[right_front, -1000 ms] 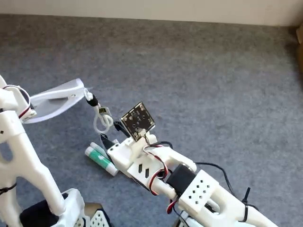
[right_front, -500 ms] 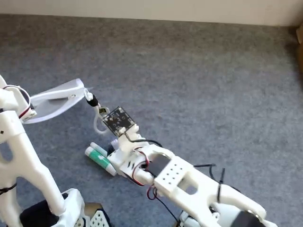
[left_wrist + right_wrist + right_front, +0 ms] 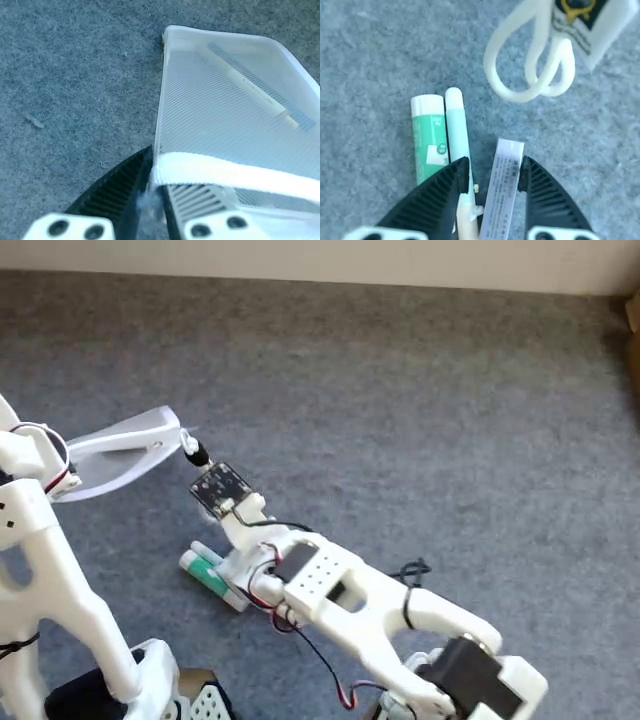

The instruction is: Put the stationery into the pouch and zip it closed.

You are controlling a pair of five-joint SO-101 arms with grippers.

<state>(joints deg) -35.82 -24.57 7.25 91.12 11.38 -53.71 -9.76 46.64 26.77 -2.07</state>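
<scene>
Pouch (image 3: 125, 455) in left hand (image 3: 157, 175), zipper pull (image 3: 192, 452) toward right hand (image 3: 492, 167)

Your worktop (image 3: 430, 390): grey, carpet-textured. Green stick (image 3: 429, 145) lies flat on it. Pale green pen (image 3: 456, 127) lies parallel, touching stick's side. You get white printed slip (image 3: 504, 187) just beside pen, on side away from stick.

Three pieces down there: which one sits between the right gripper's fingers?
The flat white printed piece; the green stick and pale pen lie alongside it.
</scene>
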